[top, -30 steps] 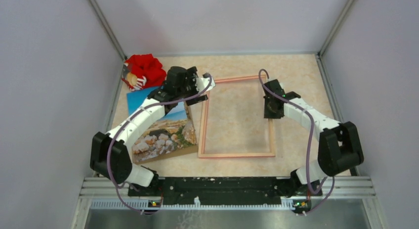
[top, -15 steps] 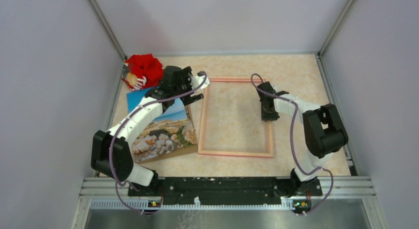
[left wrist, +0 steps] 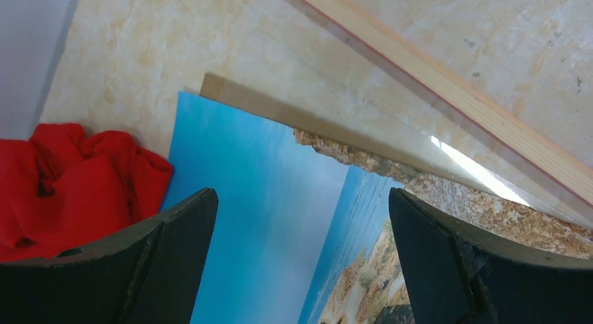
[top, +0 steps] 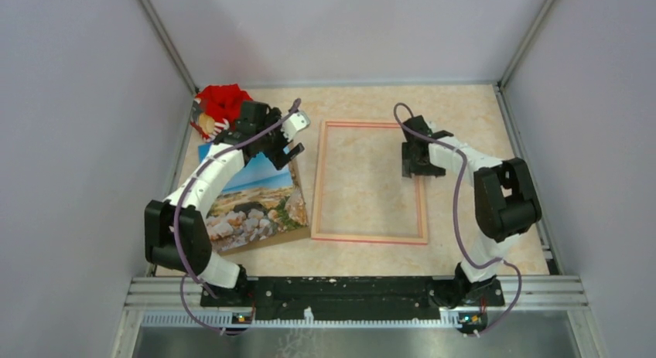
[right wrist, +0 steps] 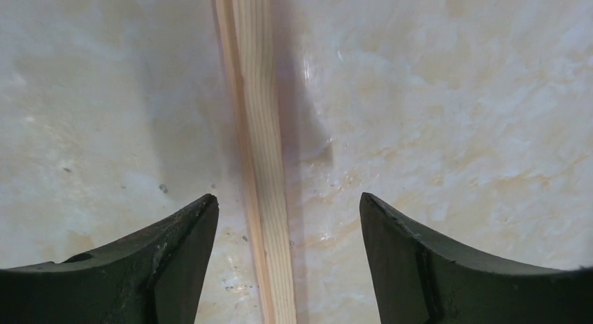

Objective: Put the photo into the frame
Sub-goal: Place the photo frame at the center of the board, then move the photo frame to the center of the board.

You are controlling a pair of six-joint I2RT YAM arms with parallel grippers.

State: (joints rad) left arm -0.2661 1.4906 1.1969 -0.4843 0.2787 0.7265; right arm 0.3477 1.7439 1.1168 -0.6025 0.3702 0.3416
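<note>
Top view, frame: the frame (top: 370,239) lies flat on the tabletop (top: 464,110), centre-right. Bare tabletop shows through its opening, so nothing is loaded in it.
Top view, photo: the photo (top: 255,199) lies picture-up just left of the frame on the backing board (top: 267,242), whose brown edge peeks out along the near side. Whether it touches the frame's left rail I cannot tell.
Top view, left arm: the left arm (top: 203,189) reaches over the photo's far end, beside the red cloth (top: 224,101) in the far-left corner.
Top view, right arm: the right arm (top: 464,153) bends in over the frame's right rail.
Left wrist, left jaws: wide apart and empty, above the photo's (left wrist: 259,198) blue sky. The backing board's (left wrist: 245,100) corner lies beyond it and the frame's (left wrist: 447,93) rail further off. This looks like a line-up for taking the print by its far edge.
Left wrist, doubt: a glossy streak lies between photo and rail. It may be a clear sheet, but I cannot tell.
Right wrist, right jaws: parted and gripping nothing, one finger on each side of the frame's (right wrist: 255,128) pale wood rail. I see no contact. Straddling it suits steadying the frame while the print goes in.
Step in hand: the pick-up is not yet made. A thin print lying flat leaves little to pinch, so it may need sliding past the board's edge first.
</note>
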